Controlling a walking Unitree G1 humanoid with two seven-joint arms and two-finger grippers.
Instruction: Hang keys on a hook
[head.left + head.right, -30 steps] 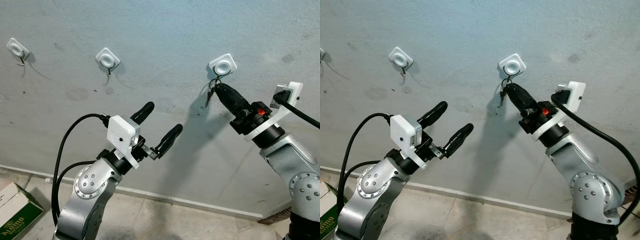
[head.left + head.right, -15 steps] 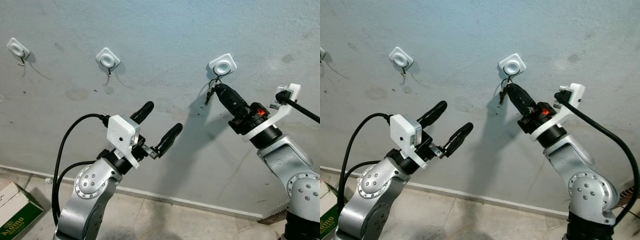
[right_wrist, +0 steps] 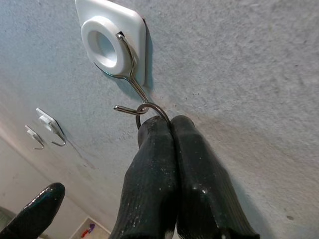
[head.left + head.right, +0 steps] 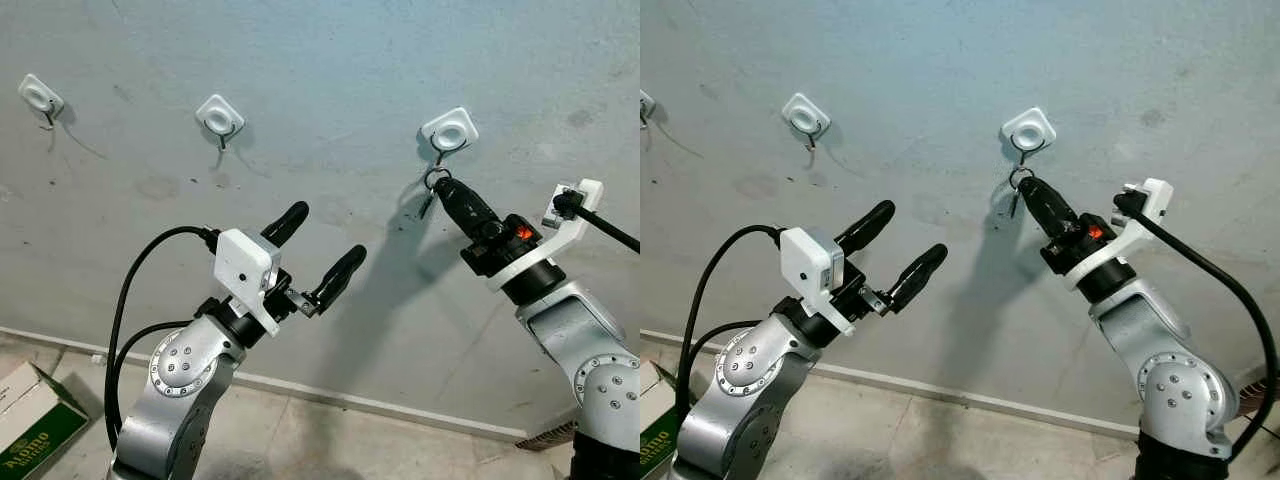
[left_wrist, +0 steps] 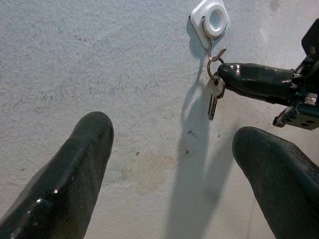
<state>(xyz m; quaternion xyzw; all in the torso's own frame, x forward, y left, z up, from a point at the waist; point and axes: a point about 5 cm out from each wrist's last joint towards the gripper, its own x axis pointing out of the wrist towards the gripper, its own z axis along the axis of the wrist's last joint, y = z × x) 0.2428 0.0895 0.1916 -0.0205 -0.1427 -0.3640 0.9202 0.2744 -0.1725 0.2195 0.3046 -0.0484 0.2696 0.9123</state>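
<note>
A white hook plate (image 4: pixel 447 131) with a wire hook (image 3: pixel 130 82) is fixed to the grey wall. The key ring (image 3: pixel 150 107) lies over the hook's curved end, and the small keys (image 5: pixel 214 97) dangle below it against the wall. My right gripper (image 4: pixel 440 186) is shut on the key ring just under the hook, fingers pressed together (image 3: pixel 167 127). Lower and to the left, my left gripper (image 4: pixel 326 233) is held open with nothing between its fingers, pointing at the wall away from the hook.
Two more white hooks (image 4: pixel 218 115) (image 4: pixel 40 95) are on the wall further left, both bare. A green and white carton (image 4: pixel 30 425) lies on the floor at the lower left. A baseboard runs along the foot of the wall.
My right gripper has eased slightly down and right from the hook plate; the keys still slant down to the left of the hook, much as before. The left arm has not moved.
</note>
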